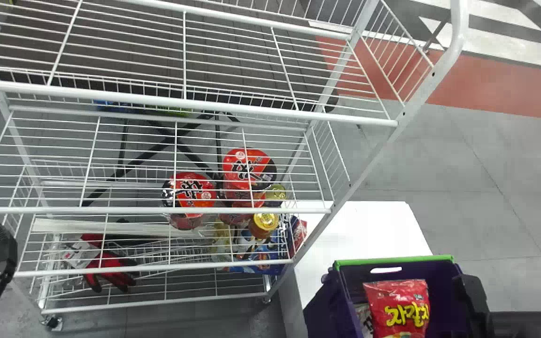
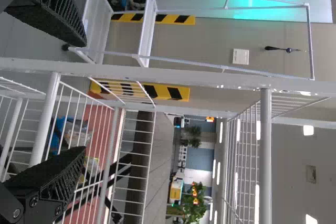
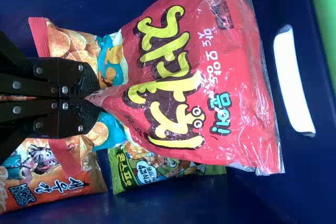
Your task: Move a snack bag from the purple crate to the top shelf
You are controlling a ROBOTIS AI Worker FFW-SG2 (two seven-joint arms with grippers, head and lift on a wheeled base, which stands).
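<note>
Inside the green-rimmed purple plastic crate (image 1: 392, 259), the right black pincer (image 1: 473, 298) pinches an end of a shiny red snack bag (image 1: 396, 303), among orange (image 3: 65, 188) and green bags (image 3: 124, 170); the left black pincer (image 1: 1, 256) is spread.

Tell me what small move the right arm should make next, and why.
Probably a gentle lift straight up: the right gripper looks closed on a narrow, gathered edge of the red snack bag, and the bag lies inside the purple crate, so it likely needs to clear the rim before heading to the top shelf.
</note>
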